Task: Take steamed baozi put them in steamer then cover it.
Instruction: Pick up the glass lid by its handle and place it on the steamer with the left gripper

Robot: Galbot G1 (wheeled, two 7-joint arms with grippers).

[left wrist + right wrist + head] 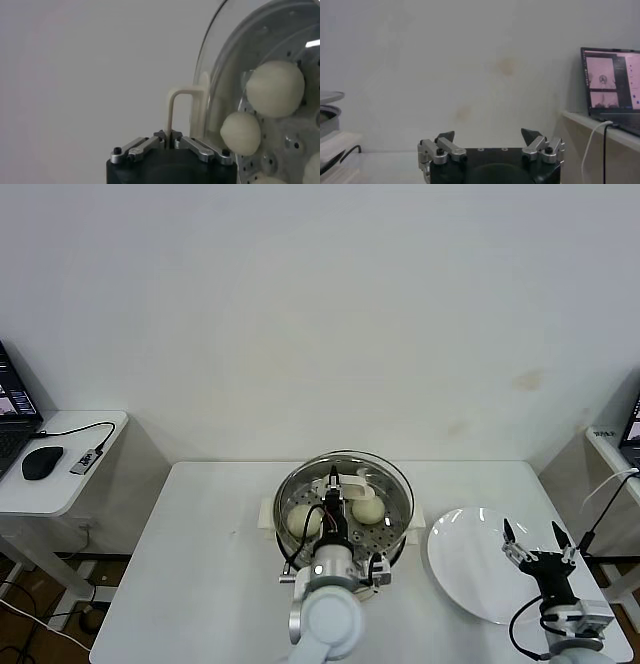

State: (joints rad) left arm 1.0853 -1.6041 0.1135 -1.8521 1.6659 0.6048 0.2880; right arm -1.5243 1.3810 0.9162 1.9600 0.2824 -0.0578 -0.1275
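Note:
The steamer (268,515) stands at the table's middle, and several steamed baozi (304,520) (367,509) show on its perforated tray. The glass cover (385,475) lies over the pot. My left gripper (335,481) is shut on its cream-white bar handle (352,480). In the left wrist view the handle (181,95) runs down between the closed jaws of the left gripper (167,134), and several baozi (275,89) (241,133) show through the glass (220,60). My right gripper (537,542) (488,134) hovers open and empty over the white plate.
A flat white plate (470,569) lies right of the steamer, near the table's right edge. A side table with a mouse (41,462) and laptop stands far left. Another laptop (612,85) sits on a shelf at the right.

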